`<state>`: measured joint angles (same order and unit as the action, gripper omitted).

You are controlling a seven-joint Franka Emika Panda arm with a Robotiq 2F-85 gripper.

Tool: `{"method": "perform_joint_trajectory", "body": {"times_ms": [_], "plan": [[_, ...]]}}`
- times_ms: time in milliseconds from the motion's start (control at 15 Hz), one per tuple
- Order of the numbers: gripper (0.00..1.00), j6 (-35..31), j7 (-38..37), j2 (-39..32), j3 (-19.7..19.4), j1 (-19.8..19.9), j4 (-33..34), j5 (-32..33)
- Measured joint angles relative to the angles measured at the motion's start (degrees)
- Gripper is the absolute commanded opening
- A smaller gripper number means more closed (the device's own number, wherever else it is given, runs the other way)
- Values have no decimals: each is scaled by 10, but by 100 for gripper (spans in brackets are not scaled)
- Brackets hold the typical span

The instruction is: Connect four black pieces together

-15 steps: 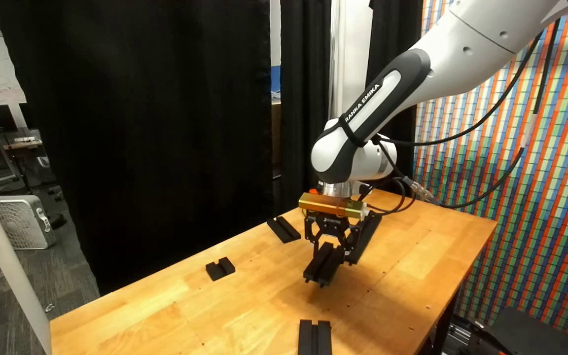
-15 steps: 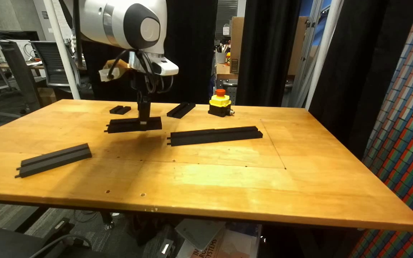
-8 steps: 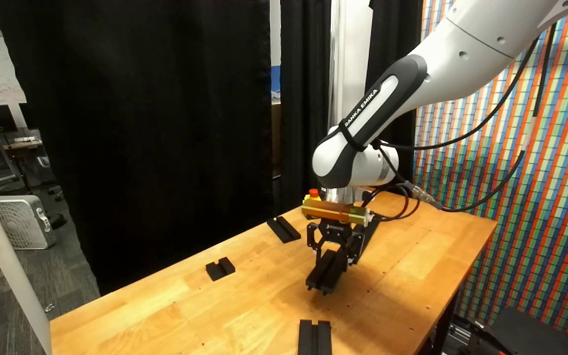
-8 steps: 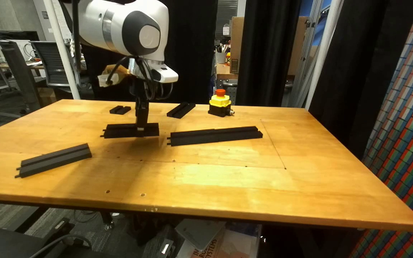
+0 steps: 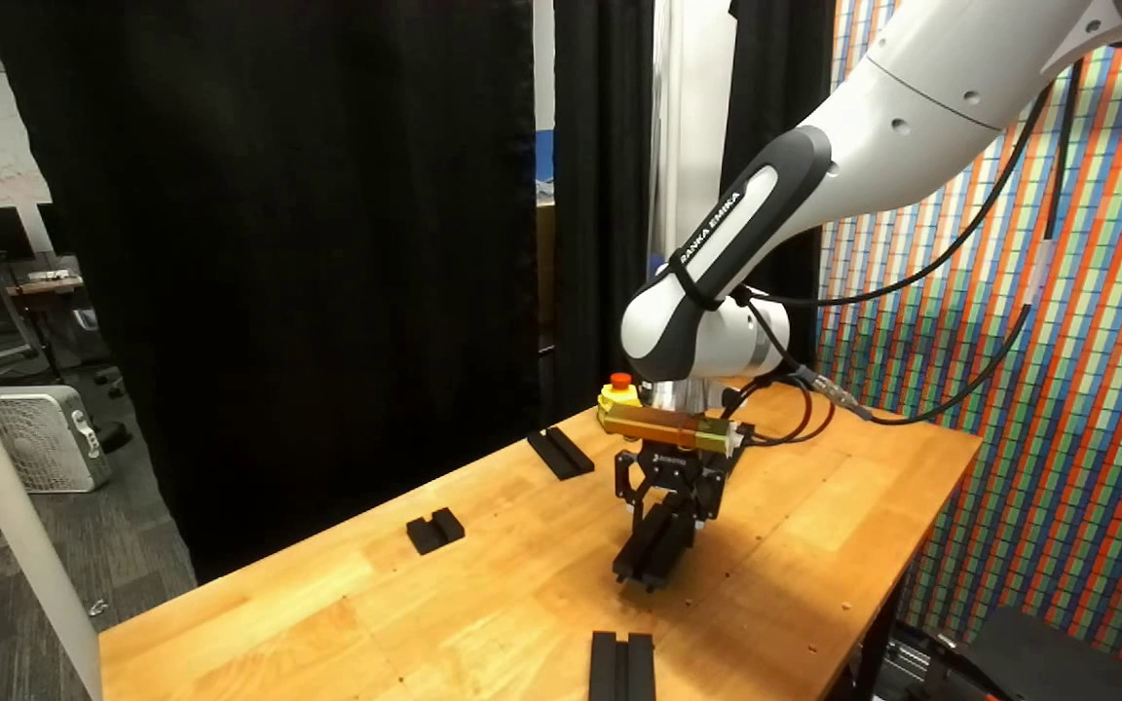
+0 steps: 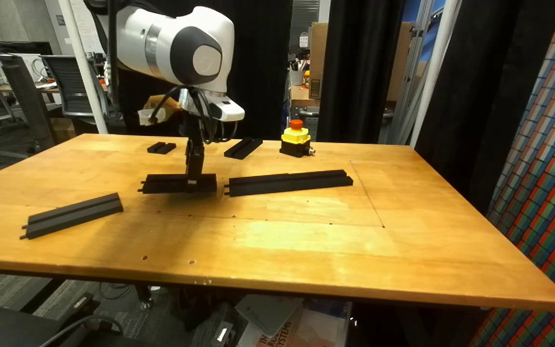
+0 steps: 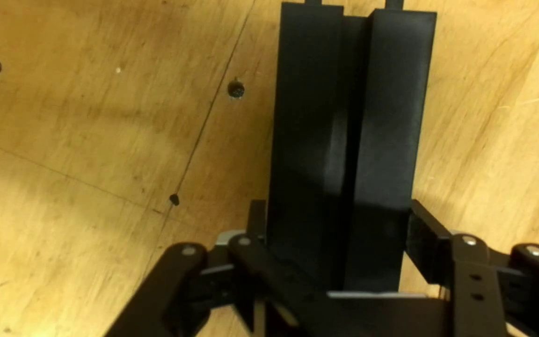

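Observation:
My gripper (image 7: 339, 229) is shut on a grooved black bar (image 7: 309, 121), a finger on each long side; both exterior views show the gripper (image 5: 670, 511) (image 6: 192, 180) and the held bar (image 5: 649, 560) (image 6: 162, 184). The bar is roughly level, close above the table; I cannot tell if it touches. Its two pegs point away from a long black strip (image 6: 301, 182) of two bars joined end to end. The strip's pegs face the held bar's plain end across a small gap. Another black bar (image 6: 75, 215) lies loose, cut off in an exterior view (image 5: 622, 672).
A small squarish black block (image 6: 162, 148) and a stubby black slab (image 6: 244, 148) lie along the table's far side; both also show in an exterior view (image 5: 435, 531) (image 5: 561, 454). A yellow emergency stop (image 6: 296, 137) stands near the slab. A black curtain (image 5: 279, 243) hangs beside the table.
My gripper has come down with the held bar, bringing it lower and more nearly in line with the strip. In the last half second it shifted slightly toward the strip. The other pieces stayed still.

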<state>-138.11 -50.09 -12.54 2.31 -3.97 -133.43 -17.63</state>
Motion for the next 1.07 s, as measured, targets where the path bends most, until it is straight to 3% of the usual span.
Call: {"method": "perform_joint_trajectory", "body": {"times_ms": [1067], "plan": [[46, 0, 26, -19, -11, 10, 13, -6]]}}
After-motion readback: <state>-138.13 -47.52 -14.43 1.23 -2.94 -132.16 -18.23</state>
